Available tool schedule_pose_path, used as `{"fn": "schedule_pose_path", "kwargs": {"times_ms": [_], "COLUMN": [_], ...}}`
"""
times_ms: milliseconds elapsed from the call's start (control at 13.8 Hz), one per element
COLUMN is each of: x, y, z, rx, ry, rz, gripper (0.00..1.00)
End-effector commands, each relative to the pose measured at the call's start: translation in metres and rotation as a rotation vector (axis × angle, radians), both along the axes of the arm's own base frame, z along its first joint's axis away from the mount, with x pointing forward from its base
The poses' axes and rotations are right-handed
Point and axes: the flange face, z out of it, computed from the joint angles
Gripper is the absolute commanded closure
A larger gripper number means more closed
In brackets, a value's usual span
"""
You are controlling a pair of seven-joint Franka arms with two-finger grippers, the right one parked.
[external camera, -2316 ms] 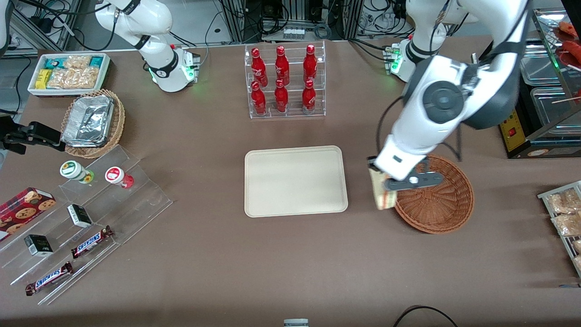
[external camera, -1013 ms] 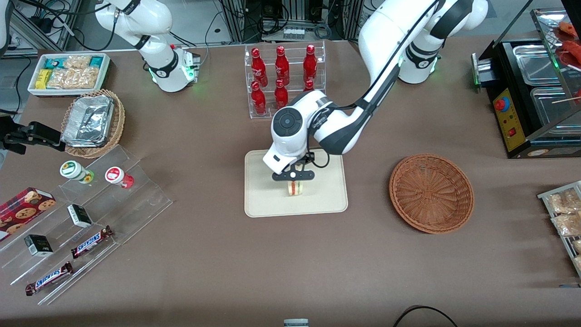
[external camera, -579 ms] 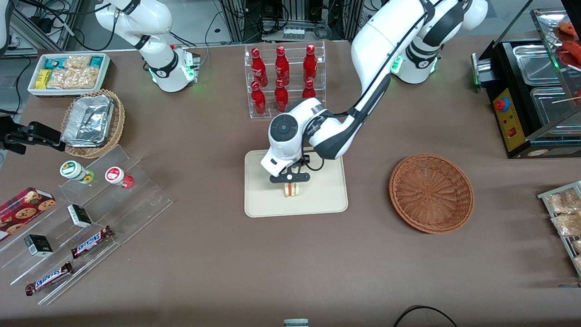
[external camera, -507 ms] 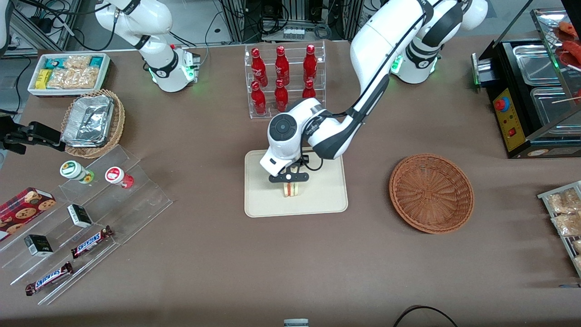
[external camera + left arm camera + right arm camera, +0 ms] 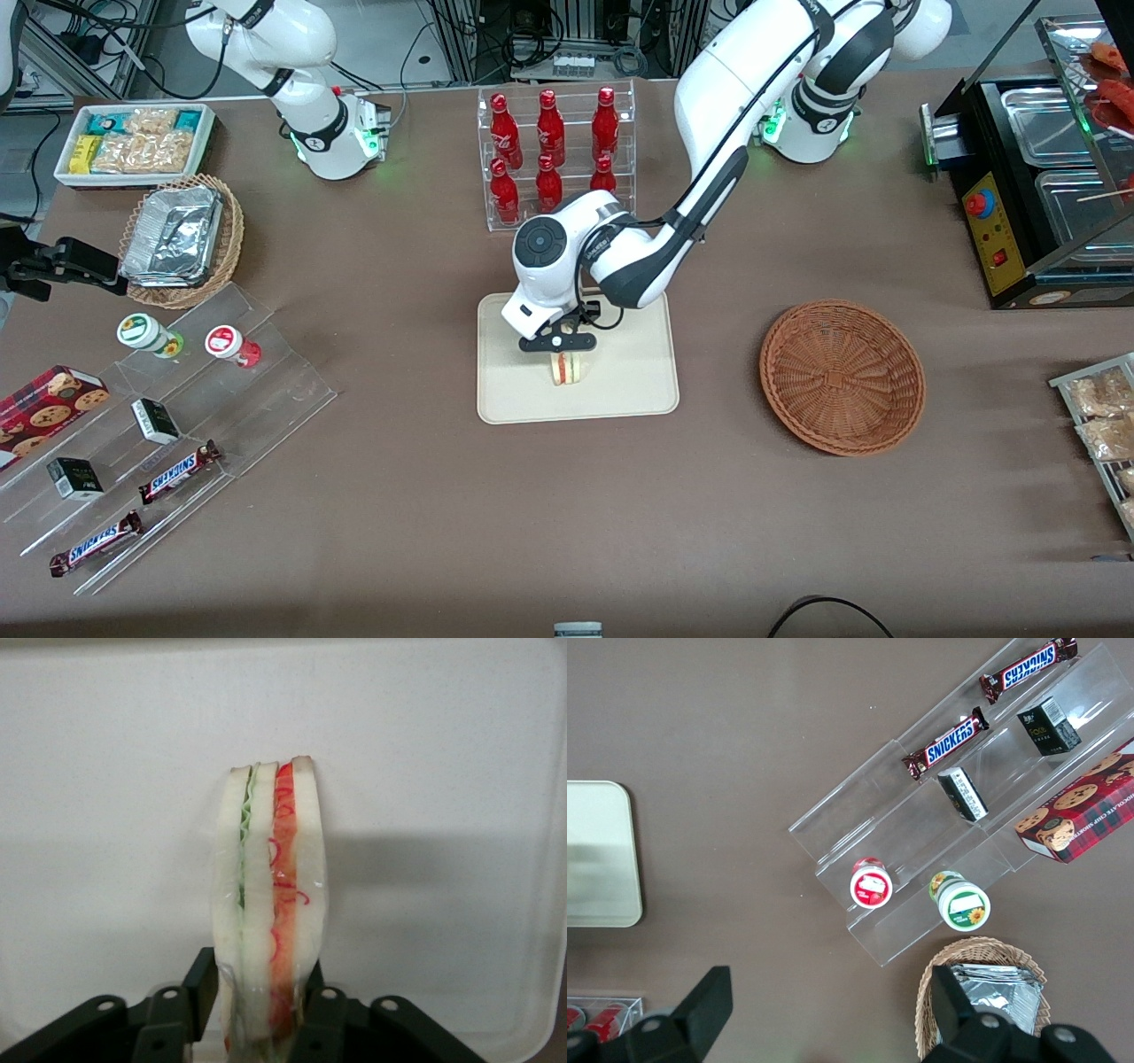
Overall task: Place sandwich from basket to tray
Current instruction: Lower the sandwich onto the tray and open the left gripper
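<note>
The gripper (image 5: 562,354) sits low over the tray (image 5: 514,399), its fingers (image 5: 197,990) pressed on the upright sandwich (image 5: 566,369). Bare tray surrounds the sandwich on every side. The bottle rack (image 5: 556,159) stands farther from the front camera. Open table (image 5: 718,354) separates tray and basket (image 5: 842,377).

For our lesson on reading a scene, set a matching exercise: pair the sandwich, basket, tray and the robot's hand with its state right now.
Things:
1. sandwich
2. basket
3. tray
4. hand

States:
A. holds nothing
B. bears the sandwich
C. standing on its edge on the tray
D. just above the tray, a finger on each side of the sandwich

Pairs: 1-C, 2-A, 3-B, 4-D
</note>
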Motion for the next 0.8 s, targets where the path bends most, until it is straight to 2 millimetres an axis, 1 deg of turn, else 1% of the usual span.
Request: {"fn": "schedule_pose_path", "kwargs": {"times_ms": [0,72,145,217,362,507,579,651,724], "x": [0.006,0.008,0.009,0.013,0.024,0.026,0.031,0.037,0.036], "y": [-0.003,-0.002,0.0,0.005,0.021,0.035,0.047,0.06,0.065], "z": [0.015,0.024,0.04,0.05,0.087,0.128,0.149,0.164,0.182], "rx": [-0.002,-0.008,-0.015,-0.004,0.006,0.016,0.022,0.032,0.031], "ry": [-0.034,-0.04,-0.044,-0.039,-0.048,-0.062,-0.07,-0.071,-0.079], "rz": [0.024,0.029,0.034,0.043,0.058,0.072,0.084,0.106,0.097], "gripper": [0.0,0.0,0.0,0.0,0.0,0.0,0.0,0.0,0.0]}}
